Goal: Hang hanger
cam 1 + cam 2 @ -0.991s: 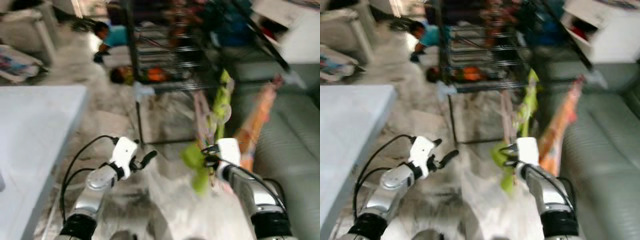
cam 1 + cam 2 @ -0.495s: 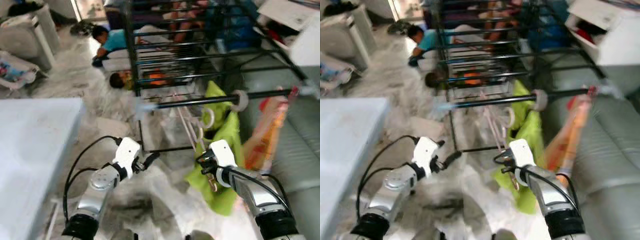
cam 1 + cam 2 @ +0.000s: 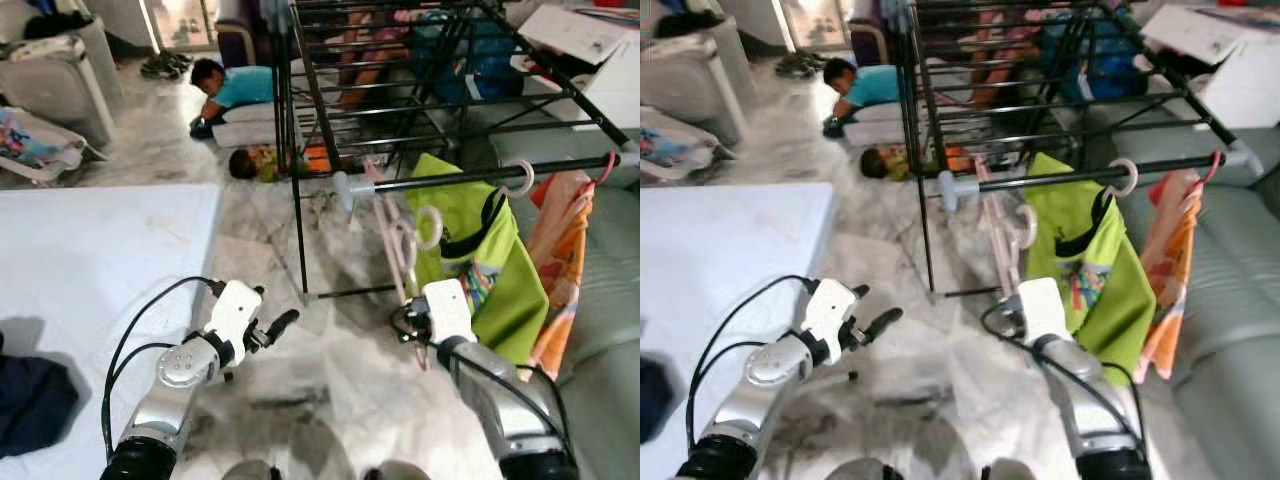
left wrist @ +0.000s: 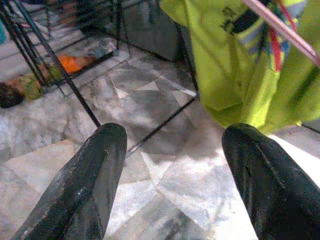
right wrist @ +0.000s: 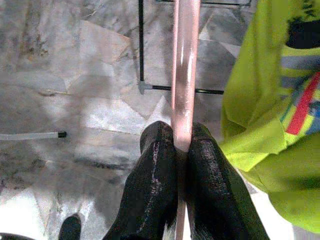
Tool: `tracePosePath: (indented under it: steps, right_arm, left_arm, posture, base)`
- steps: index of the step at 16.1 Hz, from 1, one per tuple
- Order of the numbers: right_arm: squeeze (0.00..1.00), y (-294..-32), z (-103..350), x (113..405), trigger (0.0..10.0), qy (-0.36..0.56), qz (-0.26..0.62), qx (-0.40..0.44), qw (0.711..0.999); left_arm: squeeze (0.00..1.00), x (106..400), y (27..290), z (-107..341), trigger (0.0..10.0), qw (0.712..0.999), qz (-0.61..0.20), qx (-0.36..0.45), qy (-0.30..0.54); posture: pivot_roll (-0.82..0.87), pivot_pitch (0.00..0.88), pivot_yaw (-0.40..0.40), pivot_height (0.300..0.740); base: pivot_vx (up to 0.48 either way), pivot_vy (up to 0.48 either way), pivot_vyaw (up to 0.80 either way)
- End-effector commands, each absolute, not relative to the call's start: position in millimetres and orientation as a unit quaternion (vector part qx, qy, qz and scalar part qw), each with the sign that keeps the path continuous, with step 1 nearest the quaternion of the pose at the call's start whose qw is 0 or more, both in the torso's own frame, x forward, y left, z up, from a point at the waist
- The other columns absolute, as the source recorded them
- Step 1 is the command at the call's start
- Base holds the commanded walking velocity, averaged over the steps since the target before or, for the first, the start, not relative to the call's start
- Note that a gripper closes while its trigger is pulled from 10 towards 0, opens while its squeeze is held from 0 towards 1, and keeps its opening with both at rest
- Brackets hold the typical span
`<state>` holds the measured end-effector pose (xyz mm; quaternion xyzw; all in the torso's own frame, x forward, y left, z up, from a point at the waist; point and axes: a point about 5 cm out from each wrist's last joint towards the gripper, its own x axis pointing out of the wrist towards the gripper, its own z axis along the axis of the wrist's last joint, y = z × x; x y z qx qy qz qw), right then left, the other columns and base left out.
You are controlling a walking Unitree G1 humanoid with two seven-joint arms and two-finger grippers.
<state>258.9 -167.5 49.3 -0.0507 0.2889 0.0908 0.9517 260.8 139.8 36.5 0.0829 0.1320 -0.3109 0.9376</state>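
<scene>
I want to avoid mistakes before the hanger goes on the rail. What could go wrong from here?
1. The right end effector pinches only the thin pink hanger low on one bar, so it may twist or slip.
2. The green shirt hangs close beside it on the rail; the hook could snag the cloth.
3. The left end effector is open and apart, so it cannot steady the hanger.

Before me, on the marble floor (image 3: 330, 370):
- white table (image 3: 90, 290), a dark cloth (image 3: 30, 400) at its near edge;
- grey sofa (image 3: 600, 260) to my right;
- a person (image 3: 235, 85) lying at the floor's far end, a second child beside.
</scene>
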Motion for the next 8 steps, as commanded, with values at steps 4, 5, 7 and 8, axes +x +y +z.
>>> tracePosePath:
  steps: [4, 5, 7, 8]
  right_arm:
    - [0.00, -183, 59, 283, 10.0, 0.288, 0.086, -0.050, 0.952]
    - [0.00, -180, 57, 289, 10.0, 0.299, 0.109, -0.054, 0.946]
    - [0.00, -177, 61, 302, 10.0, 0.295, 0.127, -0.063, 0.945]
    - [0.00, -177, 62, 310, 10.0, 0.292, 0.132, -0.072, 0.944]
  left_arm:
    - [0.00, 260, 140, 42, 10.0, 0.935, -0.320, 0.086, 0.125]
    - [0.00, 259, 141, 42, 10.0, 0.935, -0.319, 0.087, 0.126]
    - [0.00, 258, 142, 43, 10.0, 0.935, -0.319, 0.089, 0.127]
    - [0.00, 256, 144, 42, 10.0, 0.935, -0.316, 0.091, 0.129]
  posture:
    - [-0.05, 0.034, 0.036, 0.740]
    - [-0.04, 0.041, 0.038, 0.740]
    - [-0.03, 0.047, 0.034, 0.740]
    - [-0.02, 0.042, 0.031, 0.740]
  base:
    - [0.000, 0.000, 0.00]
    - [0.000, 0.000, 0.00]
    - [0.000, 0.000, 0.00]
    - [0.000, 0.000, 0.00]
